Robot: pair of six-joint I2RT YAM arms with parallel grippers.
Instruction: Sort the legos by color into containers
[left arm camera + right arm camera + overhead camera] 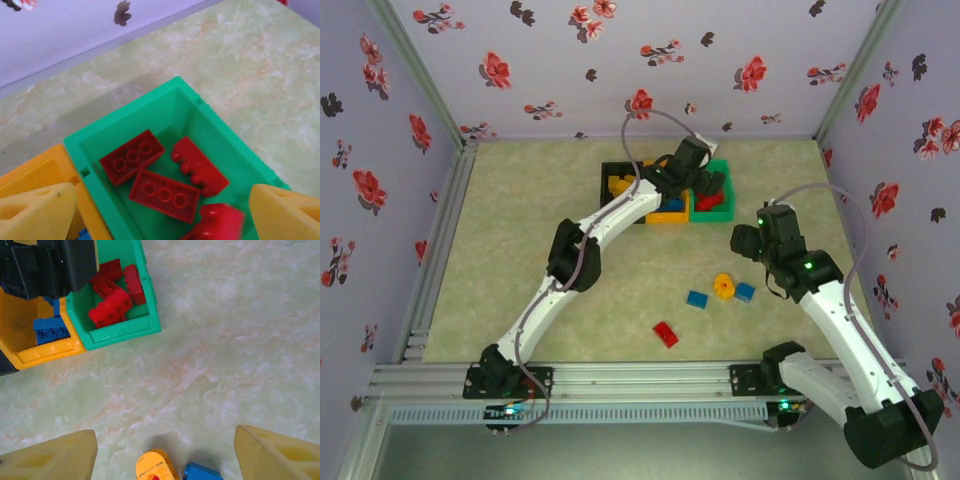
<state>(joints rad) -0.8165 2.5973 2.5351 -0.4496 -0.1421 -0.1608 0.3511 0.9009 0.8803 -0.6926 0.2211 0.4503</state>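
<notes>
My left gripper (706, 184) (160, 222) hangs open over the green bin (718, 212) (210, 125), which holds several red bricks (165, 194). A blurred red brick (218, 222) lies low between its fingers, neither touching it. My right gripper (746, 241) (165, 460) stands partly open above the table. The rounded yellow piece (156, 468) (723, 286) and a blue brick (202, 472) (745, 292) lie just below it. Another blue brick (697, 299) and a red brick (666, 334) lie loose nearer the arms. The orange bin (45, 352) (667, 214) holds blue bricks (50, 329).
The black bin (610, 170) stands left of the orange one, with yellow pieces (620, 186) inside. The three bins sit side by side at the back middle. Flowered walls enclose the table on three sides. Open tabletop (520, 250) lies to the left.
</notes>
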